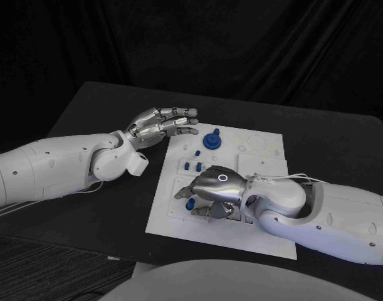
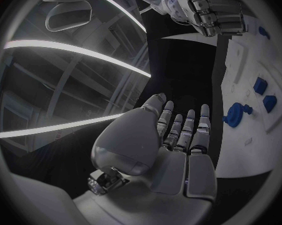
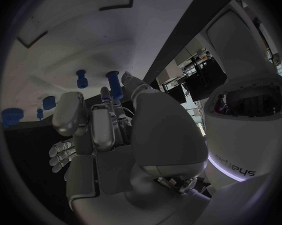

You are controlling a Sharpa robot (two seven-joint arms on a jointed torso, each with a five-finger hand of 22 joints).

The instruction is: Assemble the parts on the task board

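While your right hand [image 1: 217, 188] sits low over the near half of the white board [image 1: 264, 235], its fingers are curled down among the blue parts there. In the right wrist view a blue peg [image 3: 115, 84] stands just past the fingertips [image 3: 106, 96], close enough that contact looks likely, but you can't tell from these frames whether the hand actually holds it. A second, smaller peg [image 3: 82, 78] stands beside it, apart from the fingers.

Your left hand [image 1: 162, 122] hovers at the board's far left corner, over the black table [image 1: 83, 113] and just off the board's edge. Fingers are straight, slightly spread, nothing in them; the left wrist view shows the bare palm [image 2: 172, 150] facing sideways.

Parts on the board:
- round knob piece [image 1: 213, 140] near the far edge, just beside the left hand's fingertips, not touching
- two small blocks [image 1: 192, 166] side by side at mid-board, near the left edge
- small blue piece [image 1: 189, 204] at the near left, just beside the right hand's fingers

Pale round outlines [image 1: 256, 143] mark the board's far right corner.
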